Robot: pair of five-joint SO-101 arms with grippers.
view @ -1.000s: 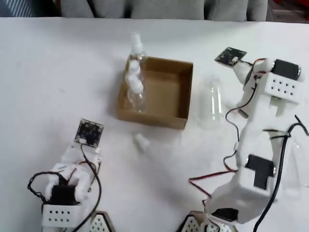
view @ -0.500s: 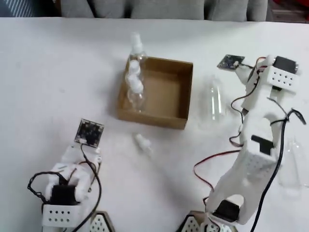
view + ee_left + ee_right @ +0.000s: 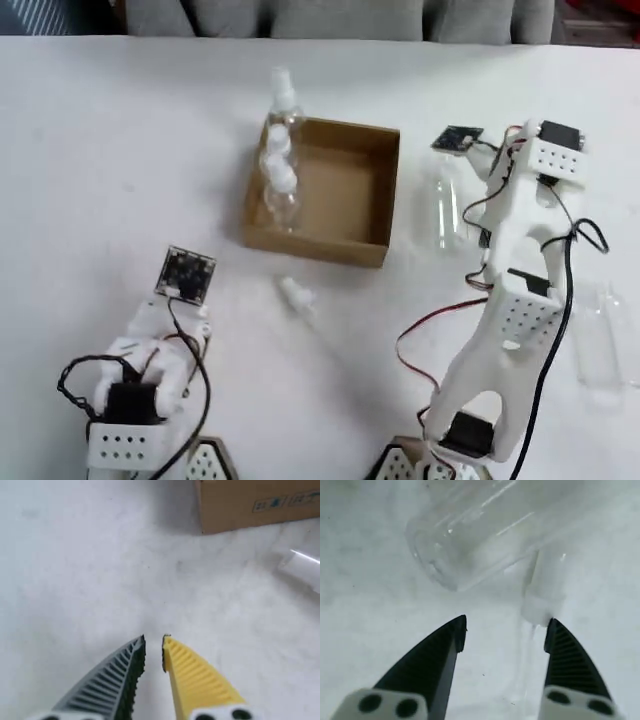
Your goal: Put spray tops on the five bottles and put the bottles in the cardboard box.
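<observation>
Setting: a white table (image 3: 120, 130) seen from above, with two white robot arms side by side at its near edge.
Cardboard box: an open brown cardboard box (image 3: 340, 195) sits mid-table.
Bottles in the box: clear plastic bottles with white spray tops (image 3: 281, 170) lie in a line along the box wall on the left arm's side. One pokes past the far rim, and the exact count is hard to tell.
Uncapped bottle: a clear plastic bottle with no top (image 3: 447, 212) lies on the table just beside the box, on the right arm's side. In the right wrist view one rounded end faces the gripper.
Spare bottle: another clear plastic bottle (image 3: 600, 345) lies well apart, near the table's right edge.
Loose spray top: a small white spray top (image 3: 293, 293) lies on the table near the box's front wall, between the two arms.
White piece: a small white cylinder (image 3: 545, 592) lies beside the uncapped bottle, just by one fingertip. It may be a spray top, but this is uncertain.
Right gripper (image 3: 506, 625): jaws spread wide, empty, low over the table just short of the uncapped bottle.
Left gripper (image 3: 153, 647): jaws nearly together with a slim gap, holding nothing, low at the near edge of the table.
Step in hand: it looks like an approach to pick up the uncapped bottle for capping.
Next move: it likely calls for advancing until the jaws straddle the slippery round bottle, then closing gently so it does not roll away.
</observation>
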